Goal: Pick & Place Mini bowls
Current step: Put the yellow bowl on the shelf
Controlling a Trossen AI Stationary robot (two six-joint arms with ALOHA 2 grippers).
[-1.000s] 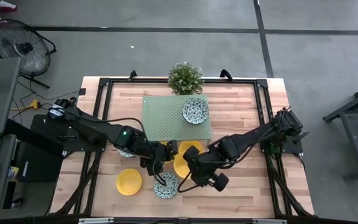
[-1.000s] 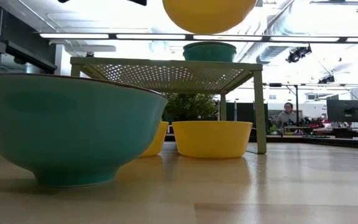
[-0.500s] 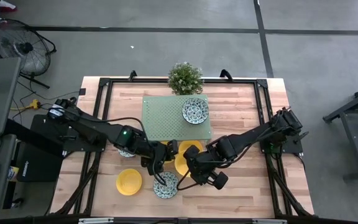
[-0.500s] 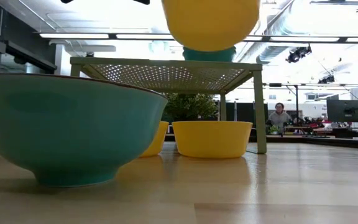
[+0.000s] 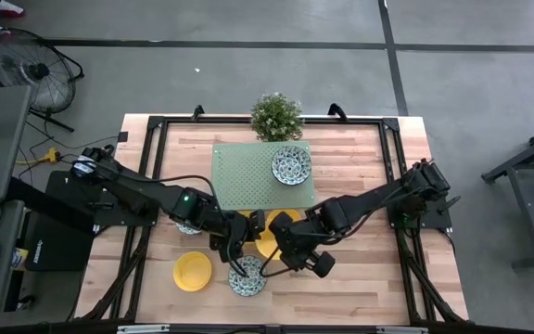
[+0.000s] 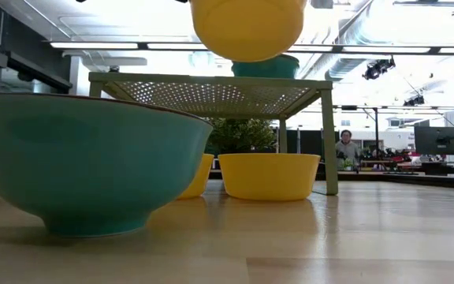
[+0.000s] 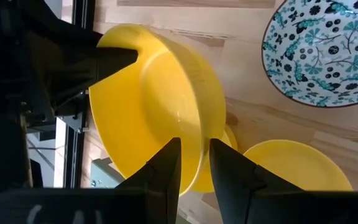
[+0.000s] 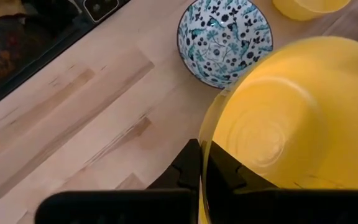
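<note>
The right claw point(image 8: 199, 163), clamped on a yellow bowl's point(image 8: 278, 130) rim, has carried it leftward above the tabletop's point(image 5: 360, 195) front middle; left claw point(image 7: 194, 165) narrow, hovering beside it.

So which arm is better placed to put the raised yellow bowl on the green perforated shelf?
Right, probably: the right gripper is shut on the rim of the plain yellow round bowl, holding it in the air. The left gripper is close by it.
</note>
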